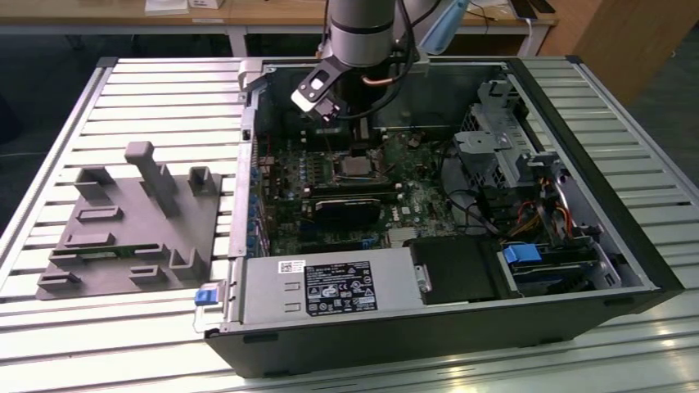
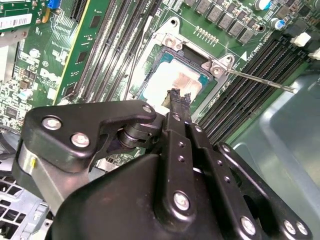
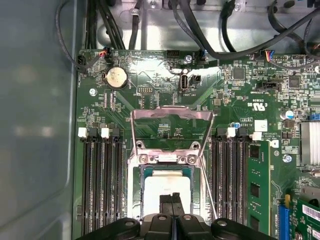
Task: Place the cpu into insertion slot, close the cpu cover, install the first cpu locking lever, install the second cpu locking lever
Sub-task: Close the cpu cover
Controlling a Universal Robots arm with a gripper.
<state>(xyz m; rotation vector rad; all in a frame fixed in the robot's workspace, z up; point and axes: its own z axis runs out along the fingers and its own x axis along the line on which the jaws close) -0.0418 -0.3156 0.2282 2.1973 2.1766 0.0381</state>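
Cpu (image 3: 161, 181), pale silvery-beige and square, lies in the silver-rimmed insertion slot (image 3: 133, 190) just beneath the black gripper (image 3: 172, 199), its fingertips closed and empty. Beyond them the silvery metal cpu cover (image 3: 172, 112) stands open.

The arm (image 1: 366, 29) is a smooth silver-grey tube with a pale blue joint cap (image 1: 450, 24). Its tool (image 2: 178, 96) is matt black, all chunky hinged links studded with round silvery screws (image 2: 181, 201), narrowing to two slim dark fingers (image 2: 176, 107) with rough-looking tips.
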